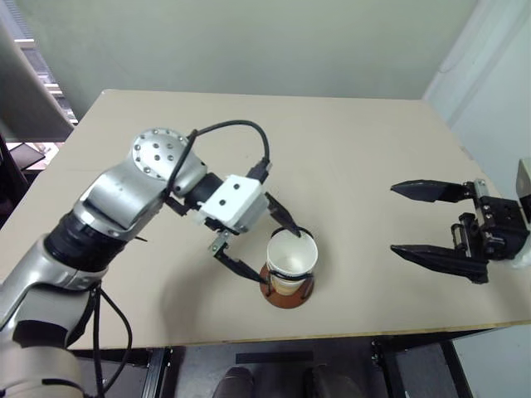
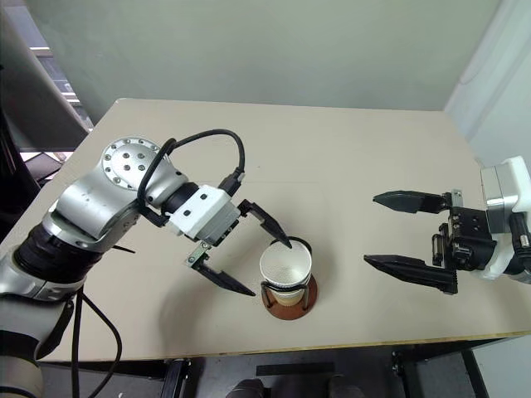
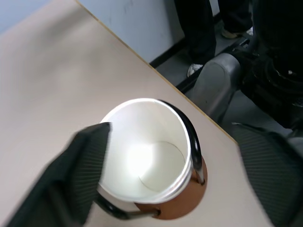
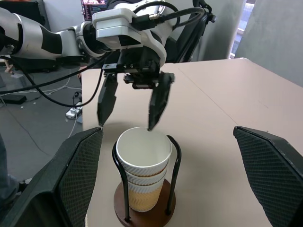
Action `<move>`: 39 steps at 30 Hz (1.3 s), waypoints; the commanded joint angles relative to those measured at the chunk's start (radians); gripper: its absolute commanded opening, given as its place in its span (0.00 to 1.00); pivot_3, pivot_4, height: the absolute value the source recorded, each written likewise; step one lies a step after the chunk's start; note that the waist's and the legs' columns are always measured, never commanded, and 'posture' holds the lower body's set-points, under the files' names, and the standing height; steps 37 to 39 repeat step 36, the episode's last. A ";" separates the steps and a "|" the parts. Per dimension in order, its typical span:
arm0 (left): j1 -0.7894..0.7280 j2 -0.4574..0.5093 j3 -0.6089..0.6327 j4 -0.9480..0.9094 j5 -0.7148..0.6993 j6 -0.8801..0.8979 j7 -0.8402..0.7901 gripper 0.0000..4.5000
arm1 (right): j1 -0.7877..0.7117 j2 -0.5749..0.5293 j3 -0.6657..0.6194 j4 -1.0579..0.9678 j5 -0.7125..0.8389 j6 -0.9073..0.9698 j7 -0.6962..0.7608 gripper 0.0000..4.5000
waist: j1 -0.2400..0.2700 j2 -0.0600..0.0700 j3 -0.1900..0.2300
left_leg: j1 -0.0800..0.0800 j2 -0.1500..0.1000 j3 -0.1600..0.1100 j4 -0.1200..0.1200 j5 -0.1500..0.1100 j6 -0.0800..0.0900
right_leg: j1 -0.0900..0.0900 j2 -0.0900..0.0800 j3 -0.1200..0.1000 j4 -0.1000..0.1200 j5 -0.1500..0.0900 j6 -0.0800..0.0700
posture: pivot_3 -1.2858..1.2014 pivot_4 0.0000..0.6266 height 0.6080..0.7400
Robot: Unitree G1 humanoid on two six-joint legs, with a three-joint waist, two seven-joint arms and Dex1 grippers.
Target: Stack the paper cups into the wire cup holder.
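A beige table (image 1: 348, 166) holds a wire cup holder (image 4: 174, 163) near its front edge, roughly at the middle, a black thin-wire frame rising from a round reddish-brown base. Inside it stand the paper cups (image 4: 143, 156), nested one inside another, white at the rims and yellow-orange lower down; three rims seem to show in the right wrist view, though the lowest is hard to make out. The left gripper (image 2: 253, 252) reaches in from the left and hangs just above the stack with its two black fingers spread wide, one fingertip over the top cup's far rim, the other out to the near left of the holder; it grips nothing. The right gripper (image 1: 409, 218) hovers well apart to the right, over the table's right side, pointing left toward the holder, its fingers also spread wide and empty.
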 commanded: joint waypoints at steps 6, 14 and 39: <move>0.167 0.091 0.357 0.054 -0.083 0.161 0.095 1.00 | -0.012 -0.035 0.095 0.095 -0.140 -0.063 0.092 1.00 | -0.011 0.000 0.000 | 0.001 0.001 0.001 -0.001 0.000 0.000 | 0.000 0.000 0.000 0.000 0.000 0.000 | 0.52 0.24 1.00; 0.634 0.196 0.770 0.112 -0.183 0.314 0.143 1.00 | -0.064 -0.054 0.188 0.332 -0.305 -0.159 0.234 1.00 | -0.014 0.003 0.000 | 0.002 0.005 0.002 -0.006 0.000 -0.001 | -0.004 0.000 0.000 0.001 0.000 0.000 | 0.52 0.24 1.00; 0.972 0.224 1.051 -0.062 -0.265 0.454 0.126 1.00 | -0.163 -0.112 0.204 0.504 -0.373 -0.164 0.425 1.00 | 0.005 0.001 -0.001 | 0.004 0.001 0.005 -0.006 0.001 -0.002 | -0.005 0.001 0.001 0.011 -0.005 -0.011 | 0.52 0.24 1.00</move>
